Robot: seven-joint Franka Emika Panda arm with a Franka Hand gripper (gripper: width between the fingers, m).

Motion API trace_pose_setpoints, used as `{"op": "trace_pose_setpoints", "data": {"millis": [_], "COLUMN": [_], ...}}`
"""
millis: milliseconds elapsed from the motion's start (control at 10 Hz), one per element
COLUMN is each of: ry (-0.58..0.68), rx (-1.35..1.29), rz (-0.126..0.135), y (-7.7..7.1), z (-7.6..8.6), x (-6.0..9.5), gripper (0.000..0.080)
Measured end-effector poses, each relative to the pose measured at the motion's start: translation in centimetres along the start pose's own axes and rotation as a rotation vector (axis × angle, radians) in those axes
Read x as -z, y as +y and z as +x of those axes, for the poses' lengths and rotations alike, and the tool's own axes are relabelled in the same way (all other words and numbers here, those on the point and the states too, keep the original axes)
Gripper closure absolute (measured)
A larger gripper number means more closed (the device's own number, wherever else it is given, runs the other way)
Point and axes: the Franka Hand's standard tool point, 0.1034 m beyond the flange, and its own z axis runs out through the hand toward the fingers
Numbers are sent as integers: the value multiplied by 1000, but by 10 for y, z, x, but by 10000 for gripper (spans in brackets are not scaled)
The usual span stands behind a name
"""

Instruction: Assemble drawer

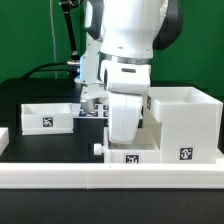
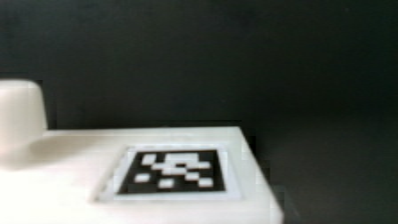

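Observation:
The drawer's tall box casing [image 1: 186, 122] stands at the exterior view's right, its tag facing front. One shallow tray [image 1: 46, 116] lies at the left. The second tray [image 1: 132, 155] sits low at the front middle, beside the casing. My gripper [image 1: 122, 143] reaches down onto this tray, and its fingers are hidden behind the hand and the tray wall. In the wrist view a white tagged face of a tray [image 2: 173, 171] fills the lower part very close, with a rounded white piece [image 2: 18, 118] beside it. No fingertips show there.
A long low white border rail [image 1: 100, 181] runs along the front, and another piece of rail [image 1: 3, 138] is at the left. The marker board [image 1: 95, 111] lies behind the arm. Black cables hang at the back left.

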Motion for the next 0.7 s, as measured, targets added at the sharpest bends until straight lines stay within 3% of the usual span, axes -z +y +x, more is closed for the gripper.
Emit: {"op": "trace_pose_setpoints", "data": {"millis": [700], "ry": [-11], "rx": [33], "rz": [-2], "y": [-1], "z": [-4], "x": [-1], "gripper": [755]}}
